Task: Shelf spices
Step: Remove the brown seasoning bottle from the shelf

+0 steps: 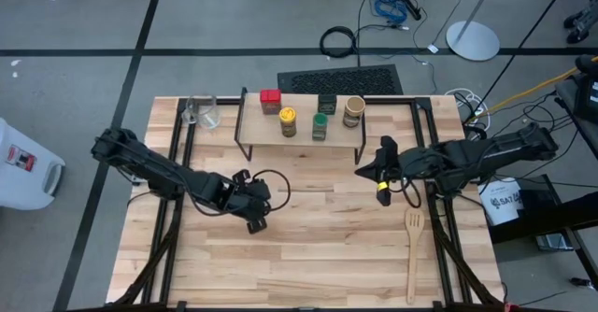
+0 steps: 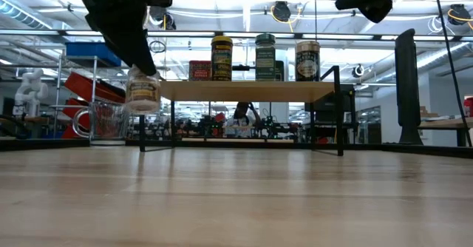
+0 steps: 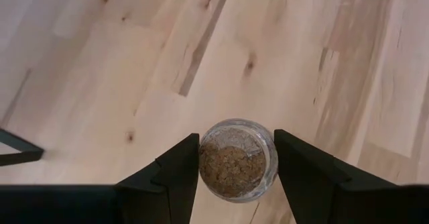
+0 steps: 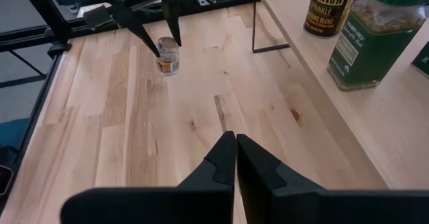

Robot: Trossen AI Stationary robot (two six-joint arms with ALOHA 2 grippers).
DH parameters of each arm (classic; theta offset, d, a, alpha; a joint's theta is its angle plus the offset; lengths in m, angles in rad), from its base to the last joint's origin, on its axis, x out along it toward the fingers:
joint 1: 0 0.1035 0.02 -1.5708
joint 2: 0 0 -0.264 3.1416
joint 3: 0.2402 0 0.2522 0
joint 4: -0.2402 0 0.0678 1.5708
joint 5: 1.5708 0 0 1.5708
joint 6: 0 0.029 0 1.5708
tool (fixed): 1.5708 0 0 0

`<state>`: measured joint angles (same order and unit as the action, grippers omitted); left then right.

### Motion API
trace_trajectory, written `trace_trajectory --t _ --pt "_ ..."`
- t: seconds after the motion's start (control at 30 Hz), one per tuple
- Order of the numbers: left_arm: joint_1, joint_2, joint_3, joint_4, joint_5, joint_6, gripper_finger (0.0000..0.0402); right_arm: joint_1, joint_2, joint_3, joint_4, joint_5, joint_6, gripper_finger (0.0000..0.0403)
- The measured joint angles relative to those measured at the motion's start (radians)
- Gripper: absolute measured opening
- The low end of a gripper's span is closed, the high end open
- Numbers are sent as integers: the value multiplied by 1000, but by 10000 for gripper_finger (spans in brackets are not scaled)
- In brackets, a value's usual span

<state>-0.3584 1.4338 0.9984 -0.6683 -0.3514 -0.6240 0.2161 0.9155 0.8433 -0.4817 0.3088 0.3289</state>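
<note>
A tiny brown jar [image 2: 143,93] of brown spice hangs in my left gripper [image 3: 236,163], over the bare table in front of the shelf [image 1: 299,130]; in the high view the gripper [image 1: 256,220] hides it. On the shelf's plank stand a red tin [image 1: 270,100], a yellow jar [image 1: 288,121], a green-lidded jar [image 1: 320,125], a dark tin [image 1: 326,105] and a tan jar [image 1: 353,111]. My right gripper [image 4: 235,158] is shut on nothing, above the table off the shelf's right end [image 1: 370,168]. My left gripper pinches the tiny jar between its two fingers, at the jar's upper part [image 2: 142,75]. The fingers [image 4: 167,24] come from above, slanting down. The jar hangs below them, about upright and clear of the table.
A clear glass cup [image 1: 202,112] stands at the far left beside the shelf. A wooden spatula [image 1: 413,252] lies near the right edge. Black frame rails [image 1: 177,163] run along both sides of the table. Bare wood lies in front of the shelf.
</note>
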Motion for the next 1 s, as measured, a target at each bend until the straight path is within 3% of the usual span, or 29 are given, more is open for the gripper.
trace_trajectory --t 0.7,1.0 --pt "-32 183 0 -30 -25 -52 192 2 105 0 15 -27 60 0" --pt "-37 197 0 -11 -2 -51 192 2 145 0 15 -30 61 0"
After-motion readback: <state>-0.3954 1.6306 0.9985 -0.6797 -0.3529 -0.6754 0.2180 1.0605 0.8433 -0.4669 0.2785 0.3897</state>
